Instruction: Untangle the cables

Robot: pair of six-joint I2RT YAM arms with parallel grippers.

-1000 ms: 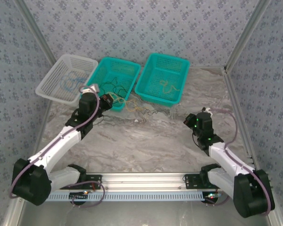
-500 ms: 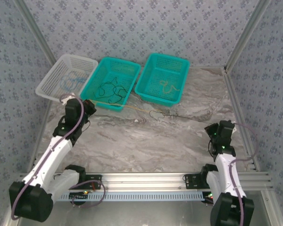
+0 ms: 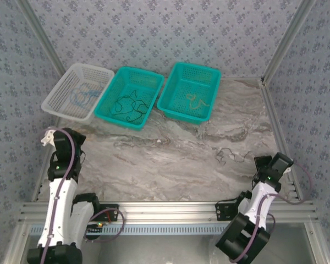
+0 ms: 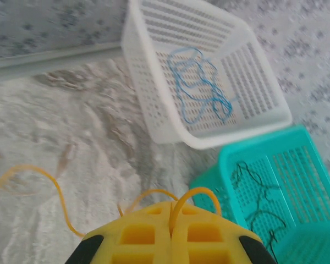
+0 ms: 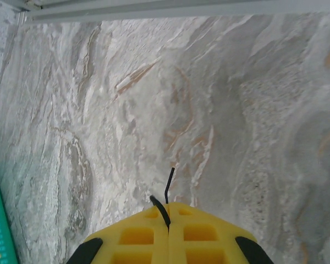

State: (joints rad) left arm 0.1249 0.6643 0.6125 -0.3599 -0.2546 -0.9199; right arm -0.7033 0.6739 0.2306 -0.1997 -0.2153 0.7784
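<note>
Both arms pulled back and apart since earlier frames; tangle in front of teal basket (image 3: 121, 122) gone. Left tool (image 4: 170, 208) clamped on yellow cable (image 4: 197, 189), strand trailing over worktop (image 4: 71, 121). Right tool (image 5: 169, 208) pinched on black cable (image 5: 168, 184), loose end lying on worktop nearby. Likely these two now separated; sorting left. Left wrist view: blue cable (image 4: 201, 91) in white basket (image 4: 154, 110). Top view: spread between arms; grips too small to read.
</note>
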